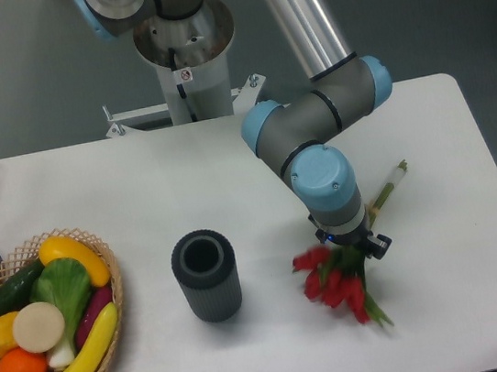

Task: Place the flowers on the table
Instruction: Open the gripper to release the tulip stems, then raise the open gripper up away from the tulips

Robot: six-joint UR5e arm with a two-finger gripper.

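A white desk [227, 166] carries the scene, the robot arm [312, 112] bent low over its right side. At left a wicker basket [115, 288] brims with fruit and vegetables; a dark ribbed vase [207, 276] stands mid-desk. The gripper [354, 247] sits over the flowers [337, 286], which lie on the desk, stems angling back; its grip cannot be made out.

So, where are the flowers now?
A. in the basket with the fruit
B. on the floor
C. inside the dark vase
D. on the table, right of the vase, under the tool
D: the flowers lie on the table, right of the empty vase, with the tool over them.
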